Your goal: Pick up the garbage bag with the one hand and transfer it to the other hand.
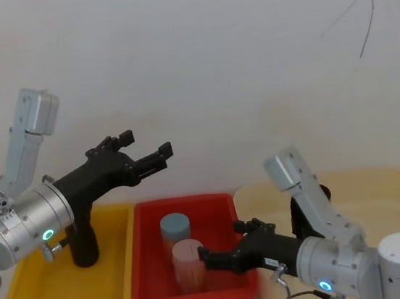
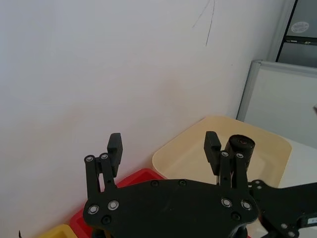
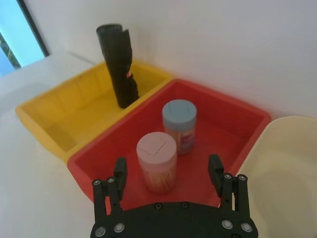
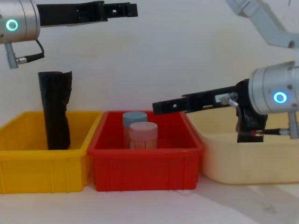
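Red bin [image 4: 145, 165] nearest: your right end effector [image 3: 167, 166] hovers low over its right side, fingers spread, empty — a pink-capped jar [image 1: 188, 264] and a blue-capped jar [image 1: 175, 229] sit inside. Beyond, the bag [image 4: 55, 112] stands upright in the yellow bin [image 4: 42, 170], untouched. Your left end effector [image 1: 150, 142] hangs high above the bins — released, empty.
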